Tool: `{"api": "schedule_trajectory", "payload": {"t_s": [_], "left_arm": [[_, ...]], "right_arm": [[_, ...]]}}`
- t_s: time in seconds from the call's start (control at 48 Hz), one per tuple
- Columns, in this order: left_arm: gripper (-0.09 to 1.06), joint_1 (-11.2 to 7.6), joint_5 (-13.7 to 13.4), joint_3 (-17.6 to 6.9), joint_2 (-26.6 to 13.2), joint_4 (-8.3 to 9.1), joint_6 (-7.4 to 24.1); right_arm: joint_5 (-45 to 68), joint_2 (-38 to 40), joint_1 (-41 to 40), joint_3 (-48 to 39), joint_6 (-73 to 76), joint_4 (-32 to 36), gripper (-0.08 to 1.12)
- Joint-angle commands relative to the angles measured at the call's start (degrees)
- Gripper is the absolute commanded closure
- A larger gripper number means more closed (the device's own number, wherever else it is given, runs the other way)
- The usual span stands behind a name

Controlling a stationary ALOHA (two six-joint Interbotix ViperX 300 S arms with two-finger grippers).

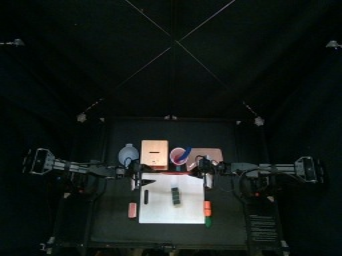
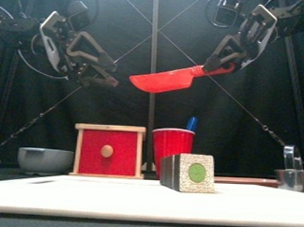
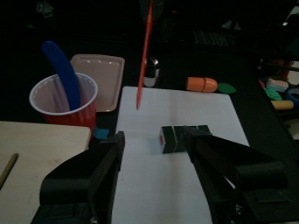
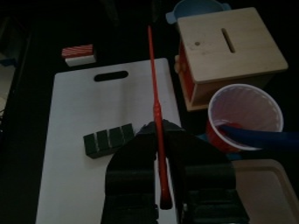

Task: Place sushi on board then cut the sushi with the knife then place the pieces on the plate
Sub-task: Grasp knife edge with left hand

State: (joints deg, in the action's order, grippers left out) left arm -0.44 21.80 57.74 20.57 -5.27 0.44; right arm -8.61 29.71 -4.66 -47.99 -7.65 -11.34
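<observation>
Sushi roll (image 2: 187, 172), one dark green roll of about four joined blocks, lies in one piece near the middle of the one white cutting board (image 1: 174, 216), closest to the front camera. Clock directions run from the board's centre, with 12 toward the back curtain.

Two arms hang above the board. The right gripper (image 2: 223, 65), high at 2 o'clock, is clamped on the handle of one red knife (image 2: 168, 80). The blade is raised well above the roll and reaches toward the left. The left gripper (image 2: 93, 70), high at 10 o'clock, has its jaws spread wide and empty.

A row of things stands behind the board:
- one wooden box (image 2: 109, 151) with a red drawer front, at 11
- one pink tray (image 3: 97, 68), at 1
- one blue-grey bowl (image 2: 44, 159), at 10
- one red cup (image 2: 173, 144), at 12, holding one blue knife (image 2: 191, 123)

One metal cutter (image 2: 292, 177) stands off the right end at 3.

Two small toy foods lie low: one toy (image 1: 130, 210) just off the left edge at 9, and one orange toy (image 1: 207, 208) by the right edge at 3.

Bare board surrounds the roll on every side, and the air between roll and blade is open.
</observation>
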Motion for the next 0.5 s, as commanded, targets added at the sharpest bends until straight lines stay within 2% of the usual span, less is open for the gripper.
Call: {"api": "schedule_trajectory", "payload": {"t_s": [0.021,0.229,0.5], "left_arm": [[0.09,0.09,0.6,-3.5,-2.4,0.18,0.2],[0.09,0.09,0.6,-6.7,-5.0,1.14,0.3],[0.09,0.09,0.6,-8.9,-9.5,2.99,0.4]], "right_arm": [[1.1,-0.6,0.5,0.5,-0.1,-0.4,0.76],[1.4,-1.9,1.0,0.6,-0.1,-0.4,0.76],[1.9,-2.3,1.5,0.5,0.0,-0.4,0.76]]}}
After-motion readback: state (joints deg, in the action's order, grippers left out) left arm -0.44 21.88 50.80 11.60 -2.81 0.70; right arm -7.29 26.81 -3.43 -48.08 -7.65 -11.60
